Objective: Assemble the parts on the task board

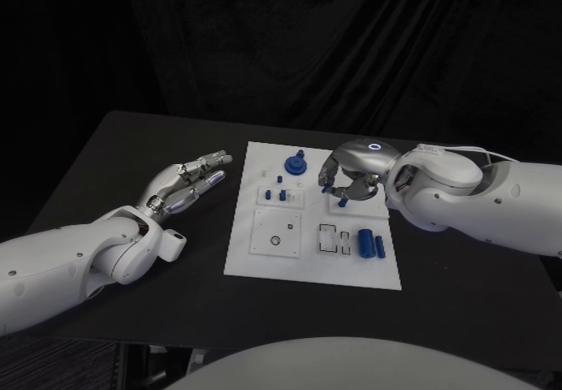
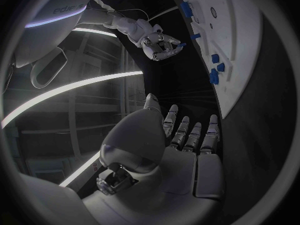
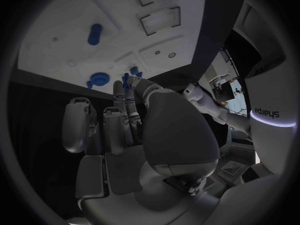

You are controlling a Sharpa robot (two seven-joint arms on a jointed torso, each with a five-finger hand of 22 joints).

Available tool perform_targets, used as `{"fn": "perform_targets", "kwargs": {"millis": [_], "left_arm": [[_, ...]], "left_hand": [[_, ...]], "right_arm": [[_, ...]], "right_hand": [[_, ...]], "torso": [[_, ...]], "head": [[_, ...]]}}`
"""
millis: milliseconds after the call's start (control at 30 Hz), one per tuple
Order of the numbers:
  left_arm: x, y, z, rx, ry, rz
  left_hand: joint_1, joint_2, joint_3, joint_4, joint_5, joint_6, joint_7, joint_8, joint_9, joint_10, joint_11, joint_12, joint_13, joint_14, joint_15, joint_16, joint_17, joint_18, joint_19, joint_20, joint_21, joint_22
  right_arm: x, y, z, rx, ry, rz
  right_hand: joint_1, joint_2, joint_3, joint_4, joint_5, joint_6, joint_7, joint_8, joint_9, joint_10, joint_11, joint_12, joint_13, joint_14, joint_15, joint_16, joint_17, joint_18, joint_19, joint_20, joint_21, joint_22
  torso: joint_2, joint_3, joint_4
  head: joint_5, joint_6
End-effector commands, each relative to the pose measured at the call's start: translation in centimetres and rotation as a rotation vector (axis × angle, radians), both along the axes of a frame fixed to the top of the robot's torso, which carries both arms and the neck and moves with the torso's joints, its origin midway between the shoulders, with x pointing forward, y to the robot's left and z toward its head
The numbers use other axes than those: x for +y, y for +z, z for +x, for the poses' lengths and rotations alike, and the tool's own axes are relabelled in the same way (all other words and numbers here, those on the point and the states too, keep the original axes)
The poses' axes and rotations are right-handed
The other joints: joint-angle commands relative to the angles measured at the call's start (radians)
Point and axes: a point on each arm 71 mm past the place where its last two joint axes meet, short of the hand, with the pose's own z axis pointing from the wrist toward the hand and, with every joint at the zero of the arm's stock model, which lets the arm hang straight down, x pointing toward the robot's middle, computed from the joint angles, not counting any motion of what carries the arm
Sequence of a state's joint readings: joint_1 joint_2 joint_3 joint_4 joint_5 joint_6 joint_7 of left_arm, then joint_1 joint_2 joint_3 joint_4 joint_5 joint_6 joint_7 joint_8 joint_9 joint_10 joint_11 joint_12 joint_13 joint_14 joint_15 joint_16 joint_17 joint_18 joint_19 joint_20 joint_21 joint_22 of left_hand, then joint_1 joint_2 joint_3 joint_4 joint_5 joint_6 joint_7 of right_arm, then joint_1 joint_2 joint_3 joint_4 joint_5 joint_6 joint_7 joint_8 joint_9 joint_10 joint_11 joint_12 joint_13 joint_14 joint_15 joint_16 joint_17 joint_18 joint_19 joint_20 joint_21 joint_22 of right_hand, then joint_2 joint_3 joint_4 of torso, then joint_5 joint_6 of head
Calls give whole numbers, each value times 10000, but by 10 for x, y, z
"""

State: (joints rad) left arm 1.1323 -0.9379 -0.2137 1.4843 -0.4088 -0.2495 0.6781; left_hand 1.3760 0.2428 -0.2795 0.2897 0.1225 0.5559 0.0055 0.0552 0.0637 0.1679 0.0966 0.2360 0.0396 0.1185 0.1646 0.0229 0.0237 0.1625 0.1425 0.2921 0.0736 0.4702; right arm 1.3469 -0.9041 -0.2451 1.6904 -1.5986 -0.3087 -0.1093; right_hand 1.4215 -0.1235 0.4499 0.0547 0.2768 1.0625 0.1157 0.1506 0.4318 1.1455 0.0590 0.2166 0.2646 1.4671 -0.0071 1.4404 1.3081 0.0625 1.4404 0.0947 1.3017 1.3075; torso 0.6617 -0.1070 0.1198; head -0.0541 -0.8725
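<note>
We find the white task board (image 1: 264, 262) in the middle of the black table (image 1: 105, 162), its long axis running near to far. We judge the assembly partly done: a blue knob (image 1: 296, 165) stands upright at the far end, small blue pegs (image 1: 274, 194) sit left of centre, and two blue cylinders (image 1: 373, 243) lie in the near right area, long axes near to far; the framed slots (image 1: 334, 240) beside them appear unfilled. The right hand (image 1: 350, 180) hovers over the far right of the board, fingers curled, pinching a small blue part (image 1: 326, 188); we cannot tell its orientation. The left hand (image 1: 192, 180) rests left of the board, fingers spread, holding nothing.
</note>
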Motion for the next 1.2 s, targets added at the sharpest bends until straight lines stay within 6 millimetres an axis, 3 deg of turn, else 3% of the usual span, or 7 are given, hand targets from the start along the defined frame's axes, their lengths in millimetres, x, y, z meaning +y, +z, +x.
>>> {"fn": "perform_targets", "kwargs": {"millis": [33, 300, 533, 767, 1200], "left_arm": [[-3, 10, -4, -1161, -464, -796], [-5, 9, -3, -1141, -498, -802], [-7, 9, -2, -1123, -550, -820], [-7, 8, -2, -1120, -572, -825], [-8, 8, -1, -1100, -611, -840]], "left_hand": [[46, 47, -46, 15, -17, -13, 34, -22, 7, -5, 80, 51, 11, 12, 77, 34, 11, 167, 80, -1, 54, 35], [47, 51, -46, 15, -17, -24, 35, -24, 5, -7, 81, 49, 10, 2, 80, 32, 9, 166, 79, -1, 54, 17], [49, 61, -44, 16, -17, -37, 36, -26, 4, -16, 84, 40, 8, 1, 84, 32, 8, 163, 82, 0, 55, 4], [51, 72, -42, 16, -17, -41, 38, -27, 3, -24, 83, 34, 7, 0, 88, 31, 8, 161, 86, 0, 58, -2], [56, 86, -38, 15, -16, -26, 39, -26, 5, -24, 82, 38, 7, 8, 92, 33, 9, 158, 98, -1, 64, 14]], "right_arm": [[15, -10, -9, 65, 406, -579], [54, -31, -23, 190, 1392, -1065], [74, -46, -29, 357, 1827, -1233], [81, -53, -29, 2, 2034, -1469], [84, -51, -29, -768, 2212, -1480]], "right_hand": [[-26, -29, -33, -42, 47, -17, 46, -57, -12, 62, 14, -59, -16, 333, -52, 63, 291, -46, 107, -2, 76, 1876], [-91, -72, -66, -26, 48, -32, 48, -104, -45, 74, 23, -140, -59, 355, -49, 80, 310, -46, 119, -3, 85, 1875], [-148, -96, -86, -5, 49, -63, 56, -151, -75, 75, 35, -201, -91, 354, -40, 72, 294, -32, 95, 2, 25, 1856], [-162, -103, -89, -2, 50, -76, 58, -168, -86, 71, 38, -224, -102, 359, -37, 78, 306, -32, 95, 4, 23, 1855], [-145, -115, -78, -33, 55, -63, 49, -186, -102, 101, 29, -256, -120, 374, -40, 99, 342, -43, 123, 6, 81, 1870]], "torso": [[13, -5, 19], [46, 33, -1], [21, 9, 34], [32, 3, 72], [39, 3, 36]], "head": [[-27, -2], [40, -2], [51, -2], [15, -2], [55, -2]]}}
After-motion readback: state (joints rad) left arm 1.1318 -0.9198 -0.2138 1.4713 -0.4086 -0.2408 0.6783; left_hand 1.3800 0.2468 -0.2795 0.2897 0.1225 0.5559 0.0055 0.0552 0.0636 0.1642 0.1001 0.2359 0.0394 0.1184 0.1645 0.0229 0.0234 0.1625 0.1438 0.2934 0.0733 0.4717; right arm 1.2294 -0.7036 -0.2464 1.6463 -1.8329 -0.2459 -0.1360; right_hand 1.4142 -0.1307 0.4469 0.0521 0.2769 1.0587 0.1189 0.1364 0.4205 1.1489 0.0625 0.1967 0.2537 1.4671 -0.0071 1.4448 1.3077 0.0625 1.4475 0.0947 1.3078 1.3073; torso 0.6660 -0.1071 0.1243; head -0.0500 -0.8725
